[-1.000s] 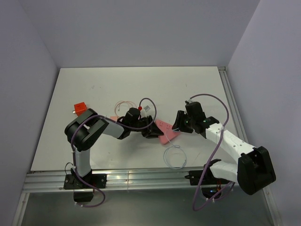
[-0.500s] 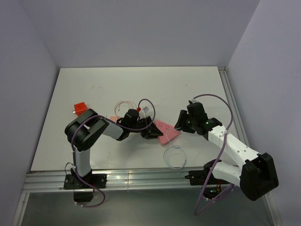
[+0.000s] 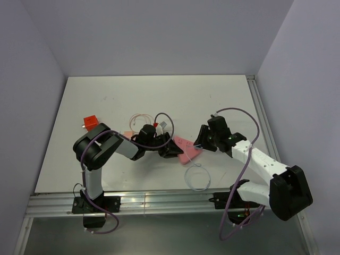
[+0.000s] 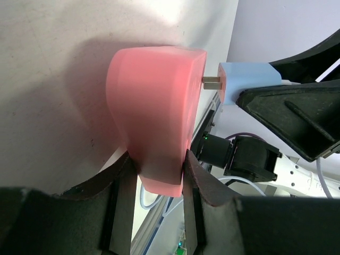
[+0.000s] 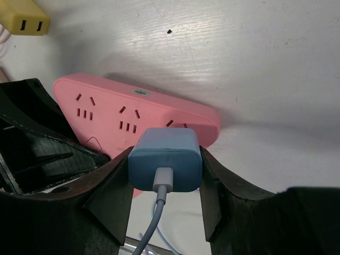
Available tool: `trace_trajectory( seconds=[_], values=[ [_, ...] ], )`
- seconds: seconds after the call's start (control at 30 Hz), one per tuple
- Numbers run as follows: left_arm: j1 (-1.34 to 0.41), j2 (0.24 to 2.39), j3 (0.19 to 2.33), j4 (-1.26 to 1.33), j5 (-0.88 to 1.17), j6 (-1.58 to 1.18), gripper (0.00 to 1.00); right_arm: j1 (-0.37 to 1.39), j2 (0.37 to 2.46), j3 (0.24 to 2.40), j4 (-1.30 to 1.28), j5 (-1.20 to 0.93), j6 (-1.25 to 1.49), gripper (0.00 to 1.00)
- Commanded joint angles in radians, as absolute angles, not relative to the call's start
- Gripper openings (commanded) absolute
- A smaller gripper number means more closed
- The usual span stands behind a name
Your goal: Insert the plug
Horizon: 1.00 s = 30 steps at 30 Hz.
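Insertion underway: left gripper point(image 4: 156, 183) clamps the pink power strip point(image 4: 154, 106) between its fingers point(image 4: 119, 210), right gripper point(image 5: 164, 172) pinches the blue plug point(image 5: 166, 151), prongs just at the socket face; next needs a straight push.

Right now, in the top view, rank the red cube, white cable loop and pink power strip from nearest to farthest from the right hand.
1. Pink power strip, just left of the right hand.
2. White cable loop, closer to the robot.
3. Red cube, far left.
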State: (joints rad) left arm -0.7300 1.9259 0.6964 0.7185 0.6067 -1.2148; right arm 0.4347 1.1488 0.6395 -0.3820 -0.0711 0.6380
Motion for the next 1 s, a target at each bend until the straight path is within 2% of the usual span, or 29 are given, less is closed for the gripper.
trace_trajectory(
  seconds=[0.0, 0.63, 0.97],
  values=[
    [-0.741, 1.983, 0.624, 0.474, 0.485, -1.137, 0.0, 0.456, 1.164, 0.63, -0.36, -0.058, 0.672, 0.0],
    [-0.769, 1.953, 0.563, 0.555, 0.42, -1.19, 0.0, 0.491, 1.127, 0.66, -0.469, -0.002, 0.693, 0.0],
    [-0.801, 1.93, 0.586, 0.508, 0.387, -1.183, 0.0, 0.532, 1.269, 0.689, -0.469, 0.089, 0.661, 0.0]
  ],
)
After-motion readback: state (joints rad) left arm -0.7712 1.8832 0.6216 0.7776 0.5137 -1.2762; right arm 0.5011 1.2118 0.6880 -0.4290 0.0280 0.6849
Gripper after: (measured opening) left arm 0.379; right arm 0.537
